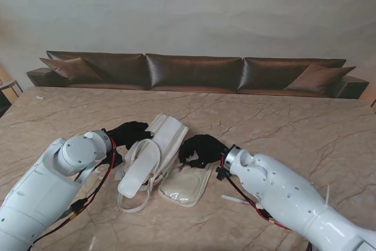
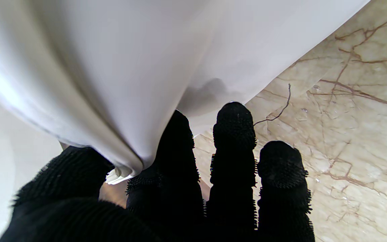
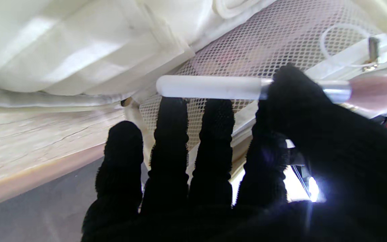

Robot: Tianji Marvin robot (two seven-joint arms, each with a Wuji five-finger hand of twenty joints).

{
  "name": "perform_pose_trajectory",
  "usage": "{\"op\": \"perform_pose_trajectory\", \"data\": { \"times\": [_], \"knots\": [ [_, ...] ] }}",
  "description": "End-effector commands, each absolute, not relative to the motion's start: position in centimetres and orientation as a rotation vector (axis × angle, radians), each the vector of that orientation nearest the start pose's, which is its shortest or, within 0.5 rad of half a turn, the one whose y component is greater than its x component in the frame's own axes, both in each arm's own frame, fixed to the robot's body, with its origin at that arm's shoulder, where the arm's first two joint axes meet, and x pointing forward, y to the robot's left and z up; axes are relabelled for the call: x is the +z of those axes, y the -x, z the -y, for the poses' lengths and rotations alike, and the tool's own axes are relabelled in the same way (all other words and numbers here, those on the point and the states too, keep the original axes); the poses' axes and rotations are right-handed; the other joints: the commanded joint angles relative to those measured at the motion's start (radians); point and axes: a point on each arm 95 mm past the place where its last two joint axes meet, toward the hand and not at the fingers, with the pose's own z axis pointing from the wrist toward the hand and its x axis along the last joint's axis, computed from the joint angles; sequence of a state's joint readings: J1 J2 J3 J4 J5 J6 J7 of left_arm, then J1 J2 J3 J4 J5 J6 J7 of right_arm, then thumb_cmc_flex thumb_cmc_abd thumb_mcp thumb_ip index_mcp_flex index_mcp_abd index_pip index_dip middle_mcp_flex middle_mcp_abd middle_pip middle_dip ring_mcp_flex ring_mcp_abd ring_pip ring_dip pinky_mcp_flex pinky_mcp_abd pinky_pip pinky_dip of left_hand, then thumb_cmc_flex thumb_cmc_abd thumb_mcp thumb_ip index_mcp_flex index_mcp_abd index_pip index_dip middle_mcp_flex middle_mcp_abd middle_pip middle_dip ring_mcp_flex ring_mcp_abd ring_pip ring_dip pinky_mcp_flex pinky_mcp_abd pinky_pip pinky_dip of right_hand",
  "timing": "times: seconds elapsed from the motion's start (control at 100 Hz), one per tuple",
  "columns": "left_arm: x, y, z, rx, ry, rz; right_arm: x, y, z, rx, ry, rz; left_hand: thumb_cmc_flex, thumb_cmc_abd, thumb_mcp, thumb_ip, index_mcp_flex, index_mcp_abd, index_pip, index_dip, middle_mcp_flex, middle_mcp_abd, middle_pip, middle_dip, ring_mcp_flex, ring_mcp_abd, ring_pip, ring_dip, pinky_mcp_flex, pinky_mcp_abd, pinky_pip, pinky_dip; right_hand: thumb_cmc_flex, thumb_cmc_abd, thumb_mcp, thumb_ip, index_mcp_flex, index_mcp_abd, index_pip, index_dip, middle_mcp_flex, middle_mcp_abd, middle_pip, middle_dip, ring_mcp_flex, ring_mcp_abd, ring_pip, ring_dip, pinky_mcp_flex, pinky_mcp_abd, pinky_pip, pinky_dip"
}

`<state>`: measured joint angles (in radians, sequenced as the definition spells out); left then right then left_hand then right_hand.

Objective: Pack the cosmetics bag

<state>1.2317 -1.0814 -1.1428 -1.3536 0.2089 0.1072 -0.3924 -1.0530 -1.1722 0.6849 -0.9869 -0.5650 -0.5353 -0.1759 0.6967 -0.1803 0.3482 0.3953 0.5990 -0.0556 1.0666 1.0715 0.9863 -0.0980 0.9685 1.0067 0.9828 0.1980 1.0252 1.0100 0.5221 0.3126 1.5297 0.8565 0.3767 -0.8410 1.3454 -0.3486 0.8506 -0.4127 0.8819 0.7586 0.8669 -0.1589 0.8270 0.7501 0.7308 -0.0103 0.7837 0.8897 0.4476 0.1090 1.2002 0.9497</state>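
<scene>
left hand (image 2: pixel 166 188) pinches bag (image 1: pixel 154 160) edge | right hand (image 3: pixel 247 174) grips brush (image 3: pixel 213 87) over mesh pocket (image 3: pixel 247 57)

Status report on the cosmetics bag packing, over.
Left hand pinching the white cosmetics bag flap. Right hand holding makeup brush against the mesh pocket. Nothing blocking.

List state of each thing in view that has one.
cosmetics bag: unfolded open, on table
mesh pocket: brush held right at it, not visibly inside
makeup brush: lifted, pinched in right hand
left hand: shut on bag's edge
right hand: shut on brush
</scene>
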Motion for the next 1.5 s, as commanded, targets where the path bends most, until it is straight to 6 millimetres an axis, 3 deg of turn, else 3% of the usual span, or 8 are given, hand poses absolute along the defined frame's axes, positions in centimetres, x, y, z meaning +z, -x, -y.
{"op": "perform_pose_trajectory", "data": {
  "times": [0.0,0.41,0.68,1.49],
  "knots": [
    [-30.8,-48.3,-1.7,-1.655,2.096,-1.412,-36.6,-46.8,-9.2,2.070,-1.148,-1.818,0.112,0.108,0.115,0.044,0.012,-0.202,0.074,0.011,-0.009,-0.140,-0.002,0.011,-0.014,0.006,-0.003,0.006,-0.005,0.007,0.002,0.021,0.047,0.067,0.031,0.056,0.059,-0.033,0.056,0.013,0.017,-0.008,-0.018,0.013,-0.054,-0.002,-0.015,0.011,-0.030,-0.019,-0.005,0.029],
    [-30.5,-48.1,-2.0,-1.643,2.101,-1.419,-38.1,-47.0,-10.3,2.109,-1.147,-1.902,0.114,0.109,0.113,0.041,0.011,-0.202,0.073,0.011,-0.010,-0.141,-0.002,0.010,-0.015,0.005,-0.002,0.005,-0.004,0.005,0.005,0.021,0.041,0.064,0.038,0.055,0.062,-0.029,0.057,-0.009,0.000,-0.019,-0.049,0.004,-0.265,-0.032,-0.016,0.001,-0.191,-0.077,-0.092,0.059],
    [-30.4,-48.1,-2.1,-1.637,2.102,-1.430,-38.6,-47.2,-10.3,2.091,-1.143,-1.946,0.113,0.110,0.113,0.041,0.010,-0.203,0.073,0.012,-0.010,-0.142,-0.003,0.010,-0.016,0.005,-0.003,0.004,-0.005,0.005,0.004,0.020,0.043,0.069,0.034,0.052,0.056,-0.022,0.061,-0.019,-0.134,0.007,-0.061,-0.050,-0.408,-0.033,-0.003,-0.050,-0.318,-0.104,-0.151,0.054],
    [-30.5,-48.1,-1.8,-1.621,2.121,-1.451,-39.9,-47.7,-8.9,2.040,-1.138,-1.976,0.110,0.111,0.115,0.045,0.010,-0.201,0.073,0.016,-0.010,-0.140,-0.001,0.010,-0.017,0.007,-0.001,0.004,-0.007,0.006,0.005,0.019,0.056,0.077,0.014,0.038,0.060,-0.031,0.058,-0.044,-0.206,0.018,-0.053,-0.115,-0.467,-0.034,0.010,-0.075,-0.353,-0.110,-0.144,0.049]
  ]
}}
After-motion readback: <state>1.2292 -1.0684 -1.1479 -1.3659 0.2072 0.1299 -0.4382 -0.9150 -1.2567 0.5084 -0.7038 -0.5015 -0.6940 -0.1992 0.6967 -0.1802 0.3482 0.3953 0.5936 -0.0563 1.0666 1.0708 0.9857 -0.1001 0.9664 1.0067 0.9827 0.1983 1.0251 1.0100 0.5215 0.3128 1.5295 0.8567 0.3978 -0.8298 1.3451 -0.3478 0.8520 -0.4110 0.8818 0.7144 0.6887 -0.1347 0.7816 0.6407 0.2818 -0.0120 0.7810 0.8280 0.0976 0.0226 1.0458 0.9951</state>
